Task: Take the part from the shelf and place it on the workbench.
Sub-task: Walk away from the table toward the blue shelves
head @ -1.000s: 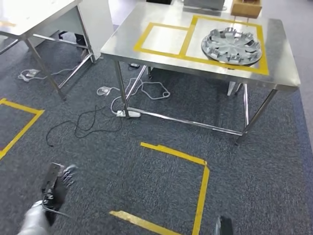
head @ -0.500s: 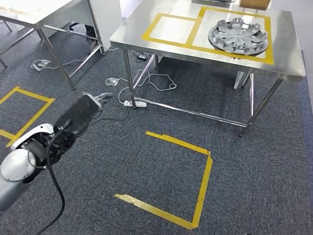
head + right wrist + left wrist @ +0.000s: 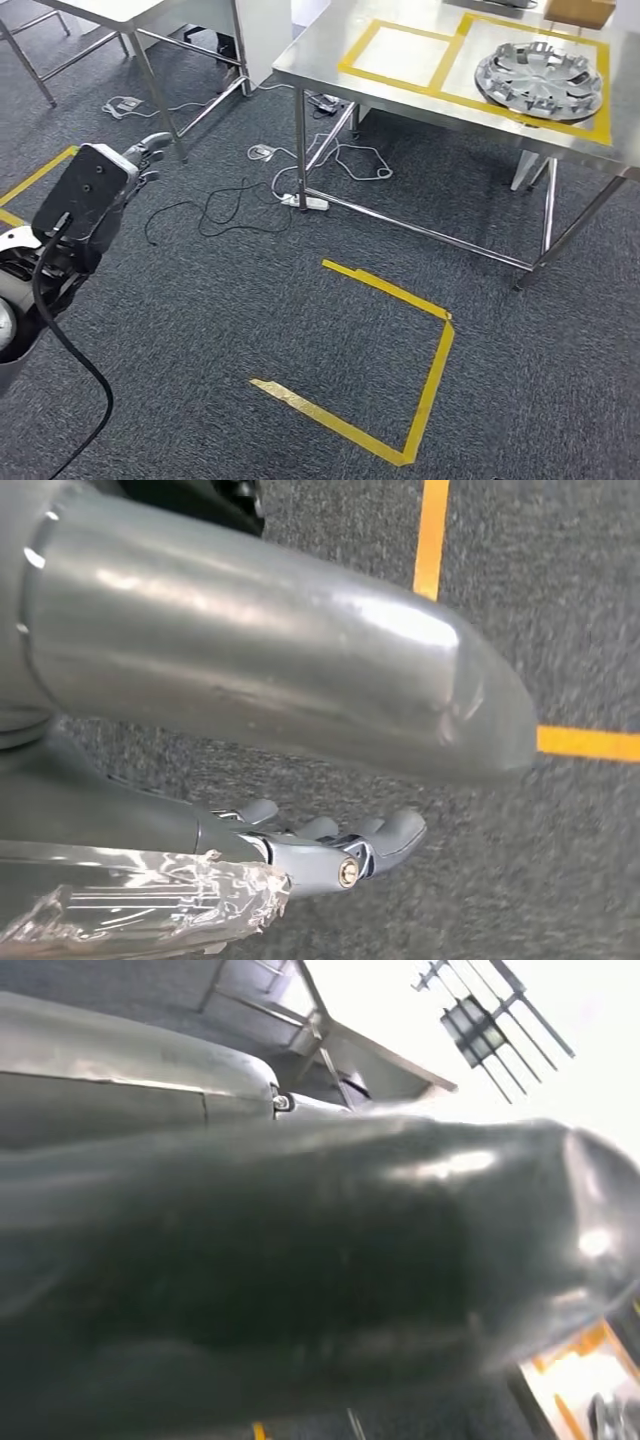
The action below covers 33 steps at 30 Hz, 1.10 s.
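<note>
Left hand raised and empty, hubcap lying on the bench

At about nine o'clock in the head view, the left hand point(image 3: 143, 155) hangs above the dark carpet point(image 3: 226, 320) at the end of its arm, a black box-shaped wrist part just behind it. Its fingers point(image 3: 155, 141) are spread and nothing lies between them. A black cable point(image 3: 72, 345) loops down from the wrist toward seven o'clock. In the left wrist view the hand itself is blurred, so that picture adds nothing on the fingers.

Toward eleven o'clock the legs of a second table point(image 3: 155, 90) stand on the carpet, with loose wires point(image 3: 226, 210) and a white power strip point(image 3: 306, 202) lying near them.

At six o'clock, yellow tape point(image 3: 423, 400) marks part of a square on the floor.

From twelve to two o'clock stands the steel bench point(image 3: 362, 80), with two yellow-taped boxes on top. The part, a silver hubcap point(image 3: 540, 78), lies flat inside the box at about one o'clock, well apart from the left hand.

In the right wrist view the right hand point(image 3: 332, 850) hangs over the carpet, its fingers held loosely apart and holding nothing; crinkled clear film point(image 3: 151, 905) wraps the part just behind it.
</note>
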Each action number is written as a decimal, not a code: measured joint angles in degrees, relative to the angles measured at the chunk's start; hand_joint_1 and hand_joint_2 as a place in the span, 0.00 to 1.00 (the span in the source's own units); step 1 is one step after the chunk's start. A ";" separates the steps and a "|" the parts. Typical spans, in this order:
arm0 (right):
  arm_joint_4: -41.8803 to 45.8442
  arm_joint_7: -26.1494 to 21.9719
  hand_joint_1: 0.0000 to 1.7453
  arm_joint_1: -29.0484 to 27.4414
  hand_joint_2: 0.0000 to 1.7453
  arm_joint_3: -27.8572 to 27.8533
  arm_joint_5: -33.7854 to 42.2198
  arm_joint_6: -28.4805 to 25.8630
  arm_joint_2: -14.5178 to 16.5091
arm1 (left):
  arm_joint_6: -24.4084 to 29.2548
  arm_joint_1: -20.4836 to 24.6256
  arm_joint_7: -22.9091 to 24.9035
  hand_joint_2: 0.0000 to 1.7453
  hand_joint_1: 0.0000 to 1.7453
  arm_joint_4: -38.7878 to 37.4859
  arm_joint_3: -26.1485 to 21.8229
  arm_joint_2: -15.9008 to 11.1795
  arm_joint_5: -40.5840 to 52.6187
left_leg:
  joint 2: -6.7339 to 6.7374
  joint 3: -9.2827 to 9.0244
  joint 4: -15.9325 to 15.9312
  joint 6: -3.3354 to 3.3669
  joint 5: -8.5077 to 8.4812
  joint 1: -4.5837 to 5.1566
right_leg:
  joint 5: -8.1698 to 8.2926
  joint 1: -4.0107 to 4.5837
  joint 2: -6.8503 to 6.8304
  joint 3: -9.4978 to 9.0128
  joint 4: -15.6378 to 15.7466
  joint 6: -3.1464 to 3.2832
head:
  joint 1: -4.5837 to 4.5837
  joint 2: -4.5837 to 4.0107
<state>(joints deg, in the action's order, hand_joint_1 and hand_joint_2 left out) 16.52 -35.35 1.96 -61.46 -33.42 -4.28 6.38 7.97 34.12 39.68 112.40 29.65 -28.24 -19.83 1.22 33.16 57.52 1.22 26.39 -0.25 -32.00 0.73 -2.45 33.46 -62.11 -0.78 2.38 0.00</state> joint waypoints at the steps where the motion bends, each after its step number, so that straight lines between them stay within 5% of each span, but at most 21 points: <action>1: 0.00 0.00 0.00 -0.05 0.00 0.00 0.00 0.00 0.00 | -0.01 -0.02 -0.01 0.00 0.00 0.05 -0.09 0.02 0.00 | -0.54 0.17 0.01 0.26 -0.14 0.01 | -1.89 -0.18 1.28 1.68 -3.87 -0.20 | 0.08 0.00; 3: 0.00 0.01 0.00 -0.14 0.00 0.00 0.00 0.00 0.01 | -0.03 -0.25 -0.01 0.00 0.00 0.07 -0.12 0.05 -0.01 | -1.76 0.44 0.03 0.57 -0.38 0.13 | -4.28 -0.35 2.16 5.06 -11.04 -0.36 | 0.05 0.01; 4: 0.00 0.01 0.00 -0.17 0.00 0.00 0.00 0.00 0.01 | -0.04 -0.37 -0.01 0.00 0.00 0.07 -0.12 0.06 -0.02 | -2.45 0.49 0.04 0.61 -0.48 0.20 | -3.90 -0.36 2.29 5.61 -12.02 -0.32 | 0.05 0.01; 6: 0.00 0.01 0.00 -0.17 0.00 0.00 0.00 0.00 0.02 | -0.04 -0.47 0.01 0.00 0.00 0.10 -0.16 0.08 -0.02 | -3.88 0.42 0.04 0.57 -0.65 0.37 | -0.08 -0.35 2.97 3.43 -7.10 0.14 | 0.05 0.01; 8: 0.01 0.01 0.00 -0.17 0.00 -0.02 0.00 0.00 -0.08 | -0.04 -0.41 0.01 0.00 0.00 0.18 -0.22 0.09 -0.02 | -5.19 0.52 0.08 0.33 -0.88 0.37 | 3.43 -0.46 5.50 -0.27 0.66 0.98 | -0.05 0.00; 10: 0.02 0.01 0.00 -0.16 0.00 -0.08 0.00 -0.01 -0.20 | -0.04 -0.39 0.01 0.00 0.00 0.24 -0.25 0.10 -0.02 | -6.41 1.12 0.13 -0.36 -1.37 0.06 | 4.25 -0.46 7.10 -1.96 4.07 1.48 | -0.11 0.00; 12: 0.03 0.02 0.00 -0.07 0.00 -0.14 0.00 0.00 -0.14 | -0.05 -0.48 0.01 0.00 0.00 0.28 -0.30 0.04 -0.01 | -7.48 1.78 0.09 -1.22 -1.90 -0.13 | 4.41 -0.49 6.09 -2.20 4.85 1.51 | -0.09 0.00; 15: 0.10 0.00 0.00 -0.06 0.00 -0.19 0.00 0.01 0.06 | -0.04 -0.32 0.02 0.00 0.00 0.38 -0.45 -0.13 0.01 | -4.48 3.60 3.40 -2.27 0.69 -0.02 | 5.03 -0.96 3.87 -2.42 6.13 1.69 | -0.60 0.00; 18: 0.13 0.01 0.00 -0.29 0.00 -0.24 0.00 0.00 0.02 | -0.04 -0.44 0.02 0.00 0.00 0.38 -0.38 -0.07 0.01 | -1.86 7.98 13.96 -3.46 6.01 -0.53 | 5.16 -0.91 1.47 -2.05 6.03 1.81 | -0.95 0.00; 20: 0.13 0.01 0.00 -0.27 0.00 -0.24 0.00 0.00 0.03 | -0.04 -0.60 0.02 0.00 0.00 0.38 -0.33 -0.05 0.01 | -1.57 7.93 15.17 -3.91 5.64 -0.83 | 5.18 -0.92 -0.11 -1.72 5.75 1.73 | -0.96 0.00; 22: 0.12 0.01 0.00 -0.16 0.00 -0.24 0.00 0.00 0.05 | -0.04 -0.57 0.02 0.00 0.00 0.38 -0.33 -0.05 0.01 | -0.07 3.74 8.47 -4.12 2.54 -0.96 | 5.07 -0.95 -1.56 -1.56 5.34 1.44 | -0.96 0.01; 25: 0.15 0.01 0.00 -0.07 0.00 -0.24 0.00 0.00 0.03 | -0.04 -0.48 0.02 0.00 0.00 0.40 -0.37 -0.02 0.01 | 2.11 -0.46 0.75 -3.03 0.62 -0.43 | 4.78 -0.55 -3.24 -1.27 4.57 0.52 | -0.95 0.01; 28: 0.15 0.01 0.00 0.03 0.00 -0.24 0.00 0.00 0.02 | -0.04 -0.61 0.02 0.00 0.00 0.45 -0.40 -0.07 0.01 | 0.45 0.04 0.49 -1.36 0.11 -0.21 | 4.62 -0.66 -4.16 -1.16 4.40 -0.34 | -0.90 0.00; 30: 0.15 0.00 0.00 0.04 0.00 -0.24 0.00 0.00 0.02 | -0.04 -0.52 0.02 0.00 0.00 0.53 -0.42 -0.08 0.01 | -0.58 0.37 0.31 -0.53 -0.41 -0.37 | 2.32 -0.94 -1.76 0.20 1.48 -0.89 | -0.78 0.00; 33: 0.14 0.01 0.00 -0.17 0.00 -0.26 0.00 0.00 0.03 | -0.04 -0.54 0.02 0.00 0.00 0.57 -0.32 0.02 0.01 | -2.34 1.17 0.34 0.14 -0.99 -0.23 | -3.20 -1.06 1.99 5.13 -9.50 -1.08 | -0.64 0.00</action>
<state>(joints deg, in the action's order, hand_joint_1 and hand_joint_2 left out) 16.67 -35.34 1.78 -61.72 -33.42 -4.28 6.41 7.93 33.58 39.69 112.98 29.33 -28.22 -19.82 -1.12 34.33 57.86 1.36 25.41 -0.48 -35.20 -0.33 -0.46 38.59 -71.61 -1.86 1.74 0.00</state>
